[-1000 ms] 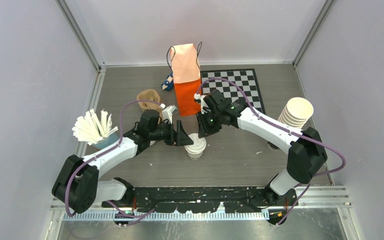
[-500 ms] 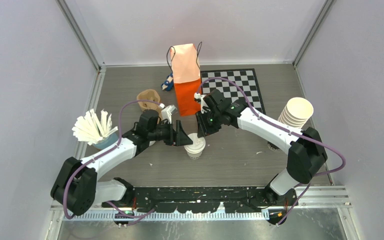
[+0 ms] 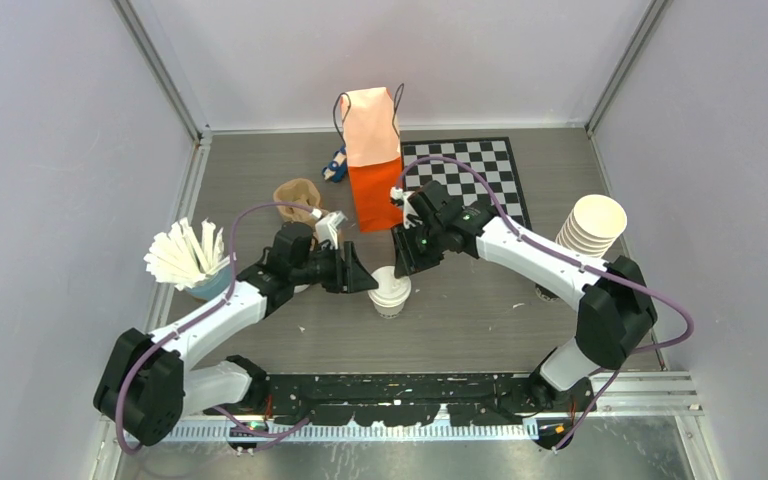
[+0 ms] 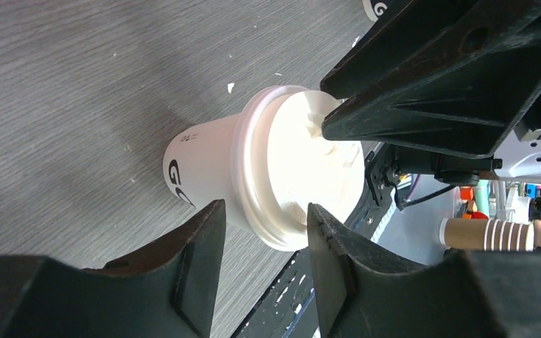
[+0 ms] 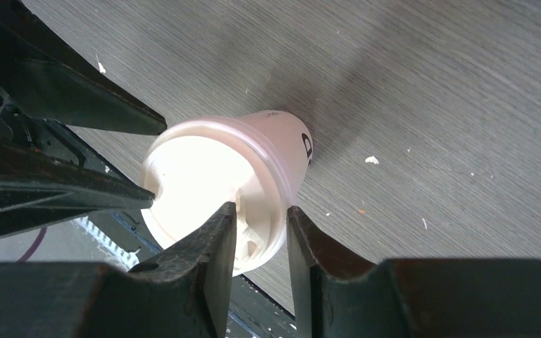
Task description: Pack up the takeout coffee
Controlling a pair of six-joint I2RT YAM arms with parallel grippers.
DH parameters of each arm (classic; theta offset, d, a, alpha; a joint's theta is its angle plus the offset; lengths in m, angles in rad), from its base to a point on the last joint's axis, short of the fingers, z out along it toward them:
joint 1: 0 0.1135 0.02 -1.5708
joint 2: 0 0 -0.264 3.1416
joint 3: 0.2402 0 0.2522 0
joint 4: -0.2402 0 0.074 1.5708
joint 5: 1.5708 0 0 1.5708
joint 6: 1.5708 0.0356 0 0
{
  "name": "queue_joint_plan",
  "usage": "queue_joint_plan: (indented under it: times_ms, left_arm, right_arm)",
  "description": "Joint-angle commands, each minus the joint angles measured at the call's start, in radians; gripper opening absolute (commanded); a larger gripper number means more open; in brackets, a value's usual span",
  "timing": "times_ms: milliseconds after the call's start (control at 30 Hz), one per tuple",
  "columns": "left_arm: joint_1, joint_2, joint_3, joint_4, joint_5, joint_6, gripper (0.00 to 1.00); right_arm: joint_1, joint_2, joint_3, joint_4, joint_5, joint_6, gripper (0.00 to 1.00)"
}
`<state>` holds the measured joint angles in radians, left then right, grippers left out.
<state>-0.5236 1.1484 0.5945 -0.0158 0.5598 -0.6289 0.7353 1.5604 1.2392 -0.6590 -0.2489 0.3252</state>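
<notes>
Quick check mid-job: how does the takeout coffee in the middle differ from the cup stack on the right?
The takeout coffee is one short cup; the cup stack is several nested cups, standing much taller. The coffee is lidded; the stack is open on top. The coffee sits centre; the stack stands at the far right. Both are pale upright cups.

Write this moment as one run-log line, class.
coffee cup: lidded, upright, unbagged | left gripper: open, at cup | right gripper: astride cup rim, grip unclear | orange bag: standing
</notes>
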Motion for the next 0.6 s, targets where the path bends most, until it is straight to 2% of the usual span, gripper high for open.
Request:
queue_joint_plan:
  times_ms: [0,233,567]
  left_arm:
    - [-0.006,-0.035,-0.027,0.003,-0.019,-0.016,0.47]
    - [-0.006,-0.035,-0.054,0.006,-0.030,-0.032,0.46]
    - [-0.008,-0.031,-0.076,0.053,-0.012,-0.063,0.39]
  right_arm:
    - [-0.004,-0.062,-0.029,0.028,-0.019,0.026,0.38]
    - [-0.004,-0.066,-0.073,0.066,-0.042,0.048,0.39]
    - [-0.005,-0.086,-0.115,0.091,-0.036,0.055,0.38]
